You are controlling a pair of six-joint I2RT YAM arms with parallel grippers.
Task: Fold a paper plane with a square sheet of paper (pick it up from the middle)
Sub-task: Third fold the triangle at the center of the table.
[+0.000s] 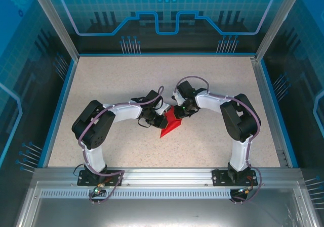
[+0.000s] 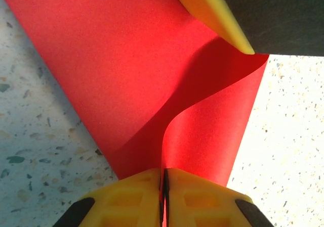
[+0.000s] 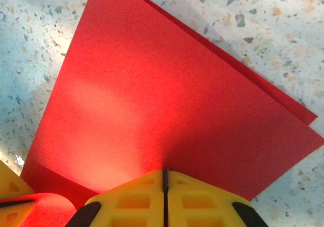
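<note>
The square sheet of paper [image 1: 170, 123], bright red and folded into a pointed shape, lies mid-table with its tip toward the near edge. My left gripper [image 1: 160, 118] is nearly shut on its left side. In the left wrist view the yellow fingertips [image 2: 147, 186] pinch an upturned flap of the sheet of paper [image 2: 126, 65], which curls up off the table. My right gripper [image 1: 178, 111] is shut on the right side. Its yellow fingertips [image 3: 192, 191] clamp the edge of the layered sheet of paper [image 3: 152, 100]. The right gripper's finger [image 2: 212, 14] shows at the top of the left wrist view.
The speckled tabletop [image 1: 126, 80] is bounded by a blue rim [image 1: 56, 110] and aluminium posts [image 1: 53, 19]. A metal rail [image 1: 167, 179] holding both arm bases runs along the near edge. The two wrists nearly touch over the paper.
</note>
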